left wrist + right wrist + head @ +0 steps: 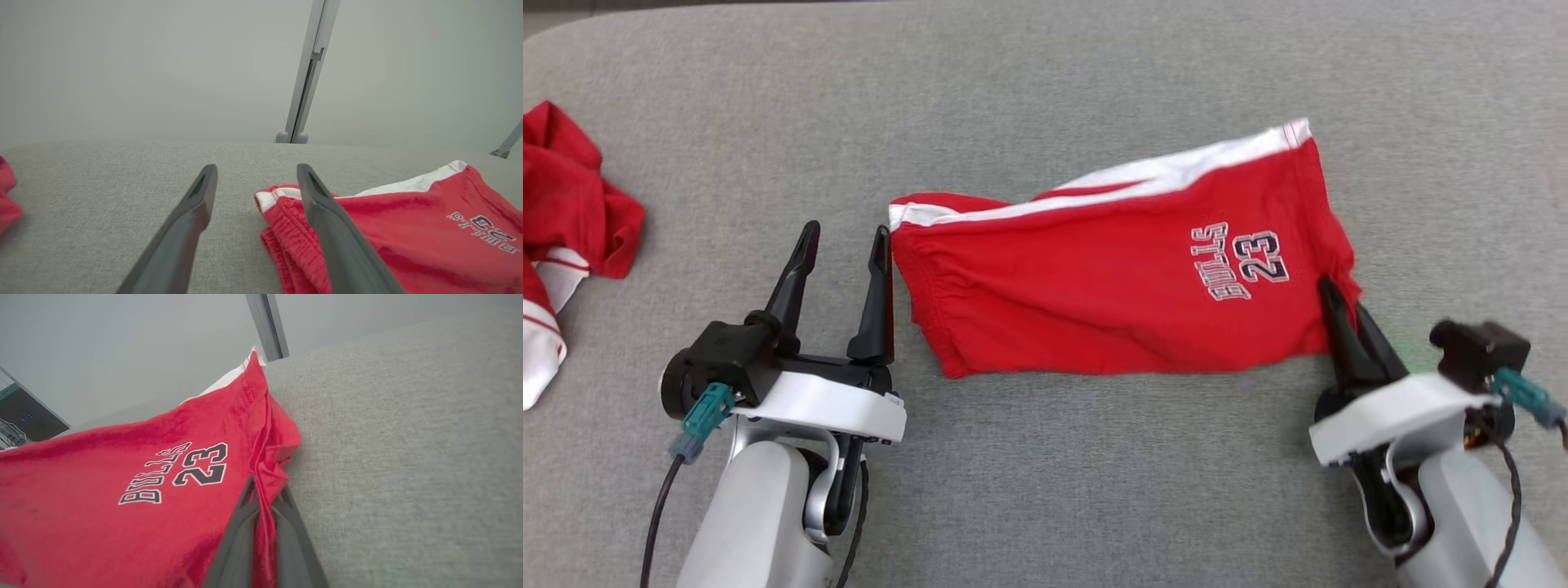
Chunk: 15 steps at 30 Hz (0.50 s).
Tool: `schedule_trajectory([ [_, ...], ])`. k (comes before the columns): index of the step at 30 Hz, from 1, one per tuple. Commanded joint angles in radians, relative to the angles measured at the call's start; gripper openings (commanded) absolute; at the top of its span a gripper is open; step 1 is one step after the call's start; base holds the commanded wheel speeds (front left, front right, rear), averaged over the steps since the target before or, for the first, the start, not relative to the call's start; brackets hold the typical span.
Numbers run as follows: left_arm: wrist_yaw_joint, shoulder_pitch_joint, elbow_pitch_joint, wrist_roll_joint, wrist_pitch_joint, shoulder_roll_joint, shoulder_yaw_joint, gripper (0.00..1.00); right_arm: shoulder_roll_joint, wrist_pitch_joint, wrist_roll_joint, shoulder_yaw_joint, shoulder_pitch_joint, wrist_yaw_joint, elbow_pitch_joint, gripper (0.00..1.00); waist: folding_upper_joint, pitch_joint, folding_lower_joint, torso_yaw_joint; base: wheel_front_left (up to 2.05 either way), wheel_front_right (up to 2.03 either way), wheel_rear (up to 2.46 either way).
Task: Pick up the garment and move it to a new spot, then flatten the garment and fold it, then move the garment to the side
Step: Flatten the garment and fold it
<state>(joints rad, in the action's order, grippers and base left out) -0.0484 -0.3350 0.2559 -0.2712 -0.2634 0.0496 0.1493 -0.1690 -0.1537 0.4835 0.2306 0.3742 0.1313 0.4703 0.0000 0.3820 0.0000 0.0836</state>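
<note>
Two pale forearms rise from the bottom edge of the head view, each ending in long dark fingers. At the lower left, the left gripper [845,229] has its fingers spread wide with only grey fabric between them, and its inner finger stands just beside the garment's left end (whether it touches the cloth cannot be told, even from the left wrist view). At the lower right, the right gripper [1342,296] has its fingers pressed together on the near right corner of the garment [1094,278], and the right wrist view shows a bunched fold of red cloth pinched between them. This garment, a pair of red shorts, lies flat on the grey cushioned surface [1045,90], stretched between the two grippers at centre and right of the head view. A white band [1176,171] runs along its far edge, and lettering [1241,263] reading BULLS 23 sits near its right end. Well apart, at the left edge, lies a crumpled red-and-white cloth [564,212]. Beyond the surface stands a metal post [306,69].
</note>
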Motion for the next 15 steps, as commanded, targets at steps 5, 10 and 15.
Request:
schedule_trajectory([
  [5,0.0,0.023,-0.003,0.013,-0.002,0.018,-0.022,1.0,0.05,-0.017,-0.005,-0.077,-0.15,-0.002,-0.048,0.0,0.0,-0.027,0.0,-0.04,0.0,0.0,0.0],
  [10,0.005,0.04,-0.006,0.016,-0.002,0.022,-0.031,1.0,0.085,-0.01,-0.018,-0.134,-0.222,-0.001,-0.099,0.0,0.0,-0.041,0.0,-0.06,0.0,0.0,0.0],
  [15,0.006,0.046,-0.002,0.018,-0.002,0.022,-0.025,1.0,0.101,0.005,-0.03,-0.156,-0.241,-0.001,-0.125,0.0,0.0,-0.049,0.0,-0.072,0.0,0.0,0.0],
])
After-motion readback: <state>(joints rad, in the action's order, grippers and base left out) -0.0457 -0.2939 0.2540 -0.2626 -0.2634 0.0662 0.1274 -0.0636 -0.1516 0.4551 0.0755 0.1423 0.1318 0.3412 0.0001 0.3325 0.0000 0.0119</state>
